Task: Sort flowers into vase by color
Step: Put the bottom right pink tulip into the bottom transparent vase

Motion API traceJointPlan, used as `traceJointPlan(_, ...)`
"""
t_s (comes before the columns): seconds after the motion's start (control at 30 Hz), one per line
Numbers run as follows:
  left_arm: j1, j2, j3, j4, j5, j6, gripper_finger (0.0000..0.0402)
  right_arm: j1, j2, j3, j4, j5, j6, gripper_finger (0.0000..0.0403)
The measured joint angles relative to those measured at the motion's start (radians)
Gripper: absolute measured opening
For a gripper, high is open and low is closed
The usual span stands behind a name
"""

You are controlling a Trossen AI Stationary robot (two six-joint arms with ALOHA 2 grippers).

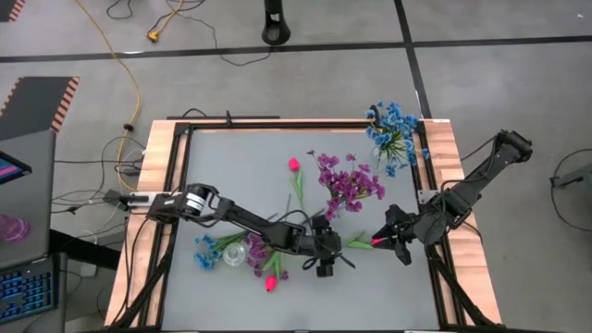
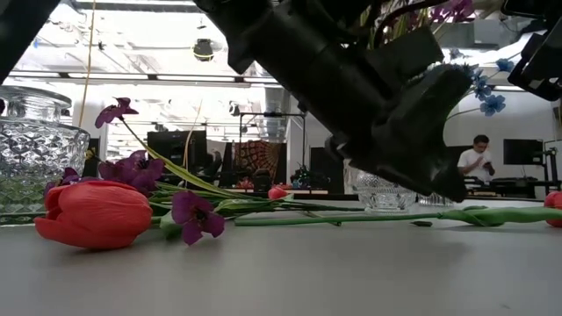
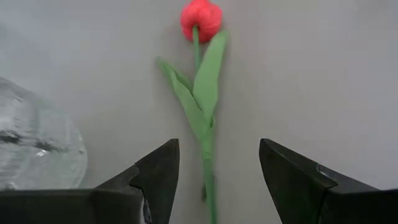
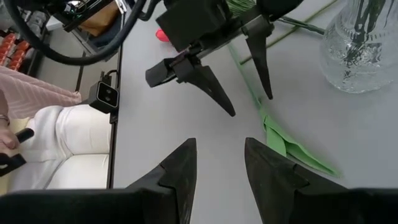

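Left gripper over a tulip stem, right gripper facing it.

Left jaws about half open, straddling the green stem of a pink-red tulip lying flat on the grey table. Right jaws partly apart, gripping nothing. Purple flowers stand in a glass vase mid-table; blue flowers stand at the far right corner.

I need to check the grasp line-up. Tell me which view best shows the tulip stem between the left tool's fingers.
Left wrist view: the tulip and stem lie centred between the open left tool. The high view hides it under the arm; the right wrist view shows stem and leaves.
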Motion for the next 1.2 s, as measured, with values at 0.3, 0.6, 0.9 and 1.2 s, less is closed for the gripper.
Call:
traceJointPlan(0.3,0.024,0.000,0.000,-0.002,0.020,-0.008,0.0210,0.000,0.000,0.000,0.000,0.000,-0.004,0.0162)
traceJointPlan(0.6,0.022,0.000,-0.001,-0.067,0.026,-0.008,0.0210,0.000,0.000,0.000,0.000,0.000,-0.006,0.0162)
traceJointPlan(0.9,0.024,0.001,-0.001,-0.123,0.024,-0.016,0.0210,0.000,0.000,0.000,0.000,0.000,-0.006,0.0162)
traceJointPlan(1.2,0.024,0.039,0.003,-0.092,0.059,-0.031,0.0164,0.000,0.000,0.000,0.000,0.000,-0.006,0.0162)
